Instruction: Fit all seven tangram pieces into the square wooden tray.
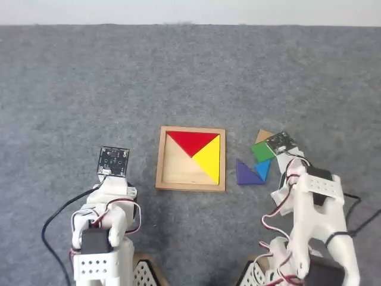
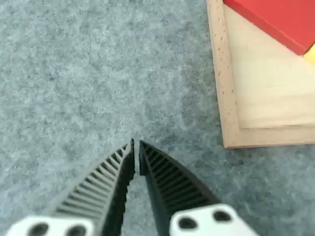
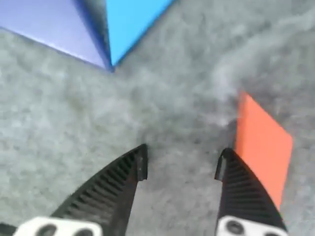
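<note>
The square wooden tray (image 1: 161, 179) lies mid-table and holds a red triangle (image 1: 193, 142) and a yellow triangle (image 1: 209, 159); its left half is bare wood. To its right on the felt lie a purple triangle (image 1: 245, 173), a blue triangle (image 1: 262, 170), a green square (image 1: 261, 151) and a tan piece (image 1: 262, 136). My right gripper (image 3: 183, 162) is open over bare felt, with an orange piece (image 3: 261, 142) touching one fingertip, and the purple triangle (image 3: 54, 24) and blue triangle (image 3: 130, 22) ahead. My left gripper (image 2: 136, 145) is shut and empty beside the tray's corner (image 2: 229, 128).
Grey felt covers the whole table. The left arm (image 1: 110, 208) stands left of the tray, the right arm (image 1: 315, 202) at the near right beside the loose pieces. Open felt stretches beyond the tray to the far edge.
</note>
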